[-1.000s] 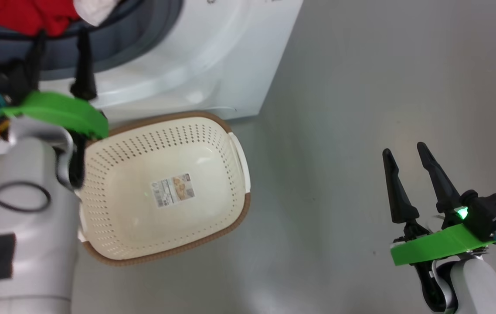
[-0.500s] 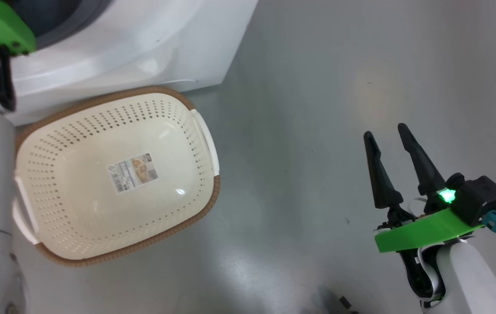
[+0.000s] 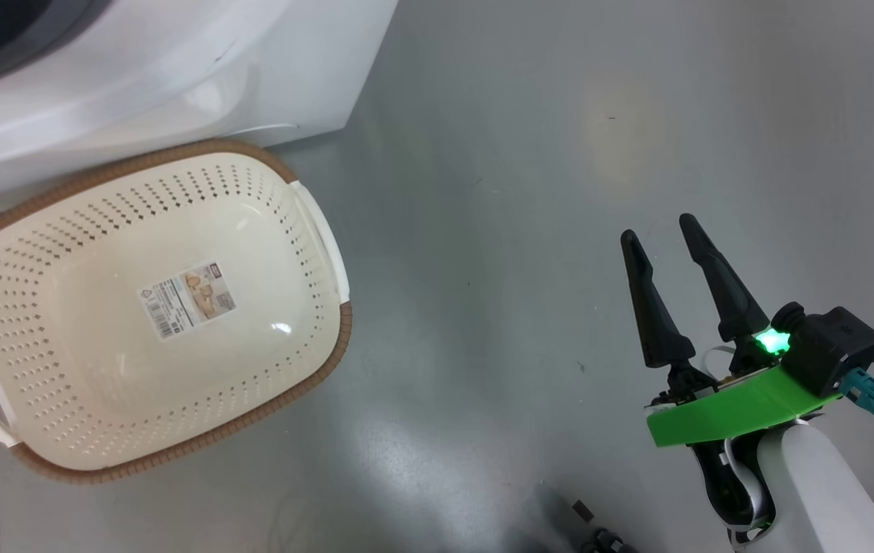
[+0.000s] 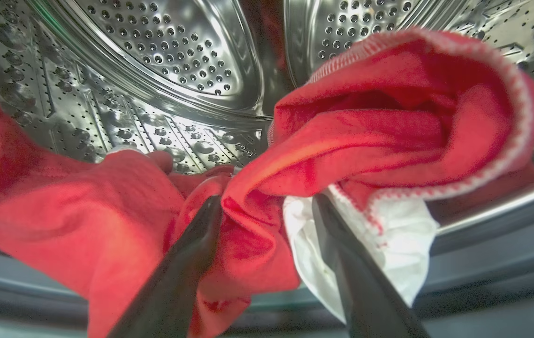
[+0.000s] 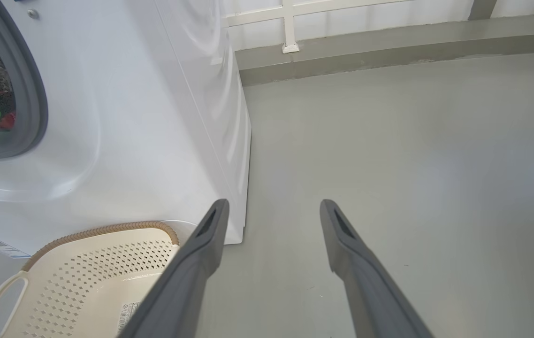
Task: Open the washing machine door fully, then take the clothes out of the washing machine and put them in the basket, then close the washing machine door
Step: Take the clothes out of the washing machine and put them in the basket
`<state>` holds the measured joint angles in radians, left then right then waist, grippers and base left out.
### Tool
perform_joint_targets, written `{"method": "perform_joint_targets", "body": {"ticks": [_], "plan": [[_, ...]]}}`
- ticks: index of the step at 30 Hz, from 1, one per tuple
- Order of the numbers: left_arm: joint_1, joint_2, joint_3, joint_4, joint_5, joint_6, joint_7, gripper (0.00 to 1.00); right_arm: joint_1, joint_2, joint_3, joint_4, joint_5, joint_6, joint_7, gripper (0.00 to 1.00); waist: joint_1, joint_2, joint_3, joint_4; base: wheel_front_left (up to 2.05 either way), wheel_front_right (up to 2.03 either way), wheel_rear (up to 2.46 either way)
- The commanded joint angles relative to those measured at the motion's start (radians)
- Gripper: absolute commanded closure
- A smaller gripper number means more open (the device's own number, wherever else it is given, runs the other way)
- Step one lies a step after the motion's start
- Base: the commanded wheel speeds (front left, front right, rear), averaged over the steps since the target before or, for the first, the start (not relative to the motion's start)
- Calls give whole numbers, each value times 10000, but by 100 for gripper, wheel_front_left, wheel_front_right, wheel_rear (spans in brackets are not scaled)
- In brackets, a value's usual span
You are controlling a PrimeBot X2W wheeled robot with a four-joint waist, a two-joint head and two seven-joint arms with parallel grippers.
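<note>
Inside the washing machine's (image 3: pixel 176 69) perforated steel drum (image 4: pixel 178 56) lie the clothes: bunched red fabric with white trim (image 4: pixel 365 122) and a small white cloth (image 4: pixel 408 234). My left gripper (image 4: pixel 267 199) reaches into the drum, open, its two fingers straddling a fold of the red fabric. The cream perforated basket (image 3: pixel 314 384) with a brown rim stands on the floor against the machine's front, with only a paper sticker inside. Off to the right, my right gripper (image 3: pixel 658 227) hovers open over bare floor, holding nothing. The washing machine door is out of view.
The machine's white side (image 5: pixel 154 117) and grey port ring (image 5: pixel 27 94) stand left of my right gripper (image 5: pixel 274 203), the basket's rim (image 5: pixel 107 230) below them. Grey floor runs right to a low wall ledge (image 5: pixel 389 42). Small dark parts (image 3: pixel 590 530) lie at the bottom.
The head camera has turned, so the basket and machine sit further left in the picture. My left arm has gone deeper into the port. The right gripper stays open.
</note>
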<state>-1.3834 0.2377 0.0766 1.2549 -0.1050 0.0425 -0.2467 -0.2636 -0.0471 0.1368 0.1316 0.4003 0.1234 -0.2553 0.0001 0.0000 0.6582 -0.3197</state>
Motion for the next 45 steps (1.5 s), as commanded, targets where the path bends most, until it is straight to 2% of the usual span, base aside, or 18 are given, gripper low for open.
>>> {"method": "perform_joint_targets", "body": {"ticks": [1, 7, 11, 12, 13, 14, 16, 17, 19, 28, 33, 39, 45], "plan": [[-155, 389, -33, -60, 48, -185, -1, 0, 91, -32, 168, -231, 66, 73, -65, 0, -1, 0, -25, 11, 0, 0, 0], [-77, 281, -327, 198, 117, -480, 360, 0, 50, -32, 191, -249, 50, 73, -65, 0, -1, 0, -92, 52, 0, 0, 0], [-62, 320, -499, 262, 191, -463, 480, 0, 27, -32, 227, -285, 54, 73, -65, 0, -1, 0, -127, 31, 0, 0, 0], [-54, 338, -549, 272, 217, -462, 496, 3, 31, -32, 233, -298, 57, 73, -65, 0, -1, 0, -135, 23, 0, 0, 0], [-52, 354, -589, 281, 233, -459, 496, 19, 38, -32, 234, -312, 61, 73, -65, 0, -1, 0, -141, 16, 0, 0, 0], [-52, 354, -589, 281, 233, -459, 496, 19, 38, -32, 234, -312, 61, 73, -65, 0, -1, 0, -141, 16, 0, 0, 0], [-54, 372, -665, 295, 262, -440, 492, 65, 49, -32, 233, -326, 73, 73, -65, 0, -1, 0, -147, 5, 0, 0, 0], [-53, 379, -691, 301, 264, -432, 492, 79, 53, -32, 232, -327, 80, 73, -65, 0, -1, 0, -151, 0, 0, 0, 0], [-65, 402, -748, 311, 270, -438, 481, 100, 54, -32, 221, -331, 103, 73, -65, 0, -1, 0, -148, -8, 0, 0, 0], [35, 338, -858, 285, 150, -429, 49, 100, 54, -32, 147, -304, 72, 73, -65, 0, -1, 0, -285, 85, 0, 0, 0], [511, 216, -683, -199, -134, -463, -136, 100, 92, -32, 9, -270, -48, 73, -65, 0, -1, 0, -544, 285, 0, 0, 0], [1943, -98, -303, -2373, -441, -504, -147, 100, 166, -32, -187, -281, -254, 73, -65, 0, -1, 0, -853, 597, 0, 0, 0], [3612, -575, 148, -4337, -536, -768, -149, 100, 306, -32, -366, -286, -426, 73, -65, 0, -1, 0, -1184, 903, 0, 0, 0]]}}
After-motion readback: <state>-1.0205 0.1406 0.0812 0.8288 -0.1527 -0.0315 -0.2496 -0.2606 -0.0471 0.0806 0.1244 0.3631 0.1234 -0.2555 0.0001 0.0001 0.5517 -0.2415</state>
